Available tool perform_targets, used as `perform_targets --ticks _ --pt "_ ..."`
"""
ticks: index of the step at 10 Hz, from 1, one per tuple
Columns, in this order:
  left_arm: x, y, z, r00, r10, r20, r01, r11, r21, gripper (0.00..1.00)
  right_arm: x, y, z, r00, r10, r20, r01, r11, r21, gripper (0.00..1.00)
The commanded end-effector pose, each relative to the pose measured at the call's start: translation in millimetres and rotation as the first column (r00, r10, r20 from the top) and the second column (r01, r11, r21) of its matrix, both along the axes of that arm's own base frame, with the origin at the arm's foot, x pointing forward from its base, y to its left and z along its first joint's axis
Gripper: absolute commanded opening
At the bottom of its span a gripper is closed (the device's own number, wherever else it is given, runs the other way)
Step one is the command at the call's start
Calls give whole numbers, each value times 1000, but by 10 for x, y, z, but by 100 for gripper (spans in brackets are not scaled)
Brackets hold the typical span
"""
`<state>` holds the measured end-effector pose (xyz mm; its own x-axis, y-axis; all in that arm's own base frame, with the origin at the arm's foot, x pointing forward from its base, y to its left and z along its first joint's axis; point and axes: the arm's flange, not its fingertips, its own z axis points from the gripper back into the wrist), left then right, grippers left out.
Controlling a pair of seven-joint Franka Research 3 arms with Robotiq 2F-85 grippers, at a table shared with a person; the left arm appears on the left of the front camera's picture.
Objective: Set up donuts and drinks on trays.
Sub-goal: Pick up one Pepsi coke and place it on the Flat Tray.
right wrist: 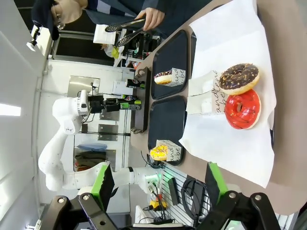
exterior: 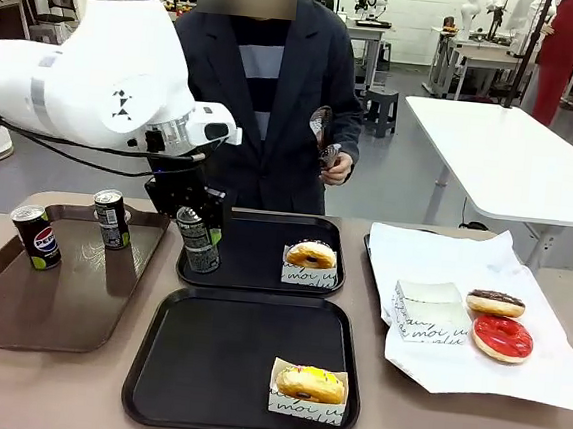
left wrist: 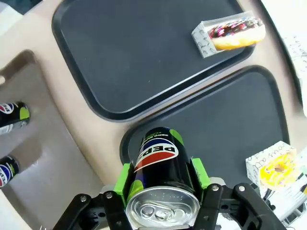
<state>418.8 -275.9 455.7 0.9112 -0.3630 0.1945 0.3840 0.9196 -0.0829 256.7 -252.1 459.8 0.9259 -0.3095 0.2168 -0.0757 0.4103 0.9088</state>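
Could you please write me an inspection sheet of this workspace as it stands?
Surface: tan table bearing a brown tray and white paper.
Job's things: far tray holds a sprinkled donut; near tray a yellow donut; Pepsi can and dark can on the brown tray; chocolate donut and red donut on the paper.
Clutter: sleeve stack on the paper.
Grippers: left tool shut on a third can; right tool open, empty.
Cables: black cable under the left arm.
Surroundings: person holding tongs; white side table behind.
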Motion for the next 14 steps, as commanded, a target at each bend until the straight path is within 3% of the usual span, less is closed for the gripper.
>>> perform_targets --ticks 1,5,8,11,14 --pt "-34 16 70 1000 -13 24 13 1000 -20 59 8 -9 1 1000 3 24 -3 1000 12 100" --pt "-8 -4 9 1000 -2 2 2 1000 -1 59 8 -9 1 1000 3 24 -3 1000 12 100" --pt "493 -263 -107 1000 10 -25 -9 999 44 59 8 -9 1 1000 3 24 -3 1000 12 100" --pt "785 -531 -305 1000 19 9 -20 990 136 59 8 -9 1 1000 3 24 -3 1000 12 100" --pt "1115 -696 -459 999 41 -6 -40 989 141 59 8 -9 1 1000 3 24 -3 1000 12 100"
